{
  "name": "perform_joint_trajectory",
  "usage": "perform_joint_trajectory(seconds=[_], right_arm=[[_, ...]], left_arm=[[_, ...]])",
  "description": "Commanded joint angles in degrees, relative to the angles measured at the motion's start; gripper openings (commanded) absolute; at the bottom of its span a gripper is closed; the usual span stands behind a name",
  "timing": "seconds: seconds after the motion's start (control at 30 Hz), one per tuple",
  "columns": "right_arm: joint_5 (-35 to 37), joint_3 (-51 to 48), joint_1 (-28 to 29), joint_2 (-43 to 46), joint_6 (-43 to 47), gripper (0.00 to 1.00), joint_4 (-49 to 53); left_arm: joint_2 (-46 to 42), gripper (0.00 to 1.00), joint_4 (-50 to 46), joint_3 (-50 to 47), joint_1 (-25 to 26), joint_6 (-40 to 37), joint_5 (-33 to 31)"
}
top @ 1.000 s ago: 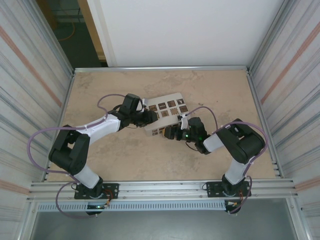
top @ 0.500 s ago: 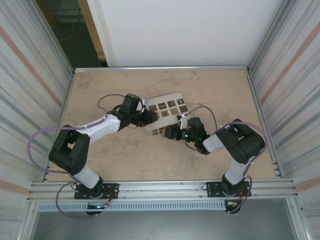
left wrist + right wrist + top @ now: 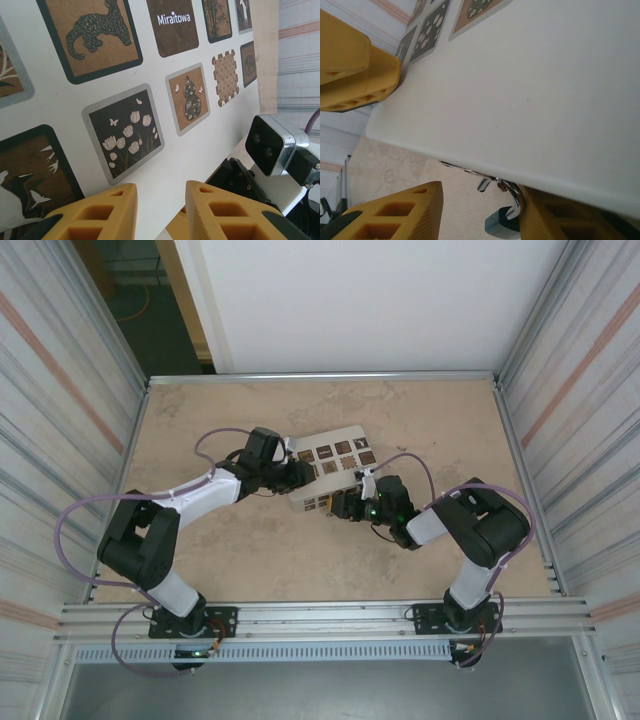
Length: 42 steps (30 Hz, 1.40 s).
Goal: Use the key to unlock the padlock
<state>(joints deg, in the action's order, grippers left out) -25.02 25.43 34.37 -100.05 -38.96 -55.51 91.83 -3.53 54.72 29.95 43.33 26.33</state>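
Observation:
The tiny teal padlock (image 3: 501, 226) hangs by its silver shackle (image 3: 516, 199) from a thin metal hasp under the front edge of the white box (image 3: 535, 90). A small silver piece (image 3: 483, 184) juts down beside the shackle; what it is I cannot tell. My right gripper (image 3: 480, 202) is closing, its jaws on either side of the lock, and the shackle rests against the right finger (image 3: 555, 215). From above, the right gripper (image 3: 342, 506) sits at the box's front edge. My left gripper (image 3: 161, 202) is partly shut over the patterned lid (image 3: 150, 75), at the box's left side (image 3: 300, 476).
The white box (image 3: 333, 466) with brown patterned squares lies mid-table on the beige tabletop (image 3: 250, 550). The right arm's wrist camera (image 3: 272, 146) sits close beside the box edge. The left gripper's yellow fingers (image 3: 355, 70) lie by the box's left side. Striped and white walls enclose the table.

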Motion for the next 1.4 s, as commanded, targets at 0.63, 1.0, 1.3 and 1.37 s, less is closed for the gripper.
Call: perform_joint_trajectory(seconds=[0.63, 1.0, 1.3, 1.37], right_arm=[[1.33, -1.46, -1.56, 3.17, -2.0, 0.2, 2.2], [2.51, -1.58, -2.2, 4.59, -3.72, 0.0, 4.09], [4.02, -1.34, -2.21, 4.83, -9.66, 0.0, 2.54], [4.51, -1.33, -2.29, 4.92, -10.7, 0.0, 2.12]], left_arm=[[0.04, 0.32, -5.08, -2.23, -0.07, -0.44, -1.63], [-0.08, 0.32, -5.35, -2.82, -0.07, -0.46, -1.96], [0.28, 0.32, -4.82, -4.49, -0.07, -0.61, -1.89], [0.2, 0.32, -4.73, -4.86, -0.07, -0.61, -1.85]])
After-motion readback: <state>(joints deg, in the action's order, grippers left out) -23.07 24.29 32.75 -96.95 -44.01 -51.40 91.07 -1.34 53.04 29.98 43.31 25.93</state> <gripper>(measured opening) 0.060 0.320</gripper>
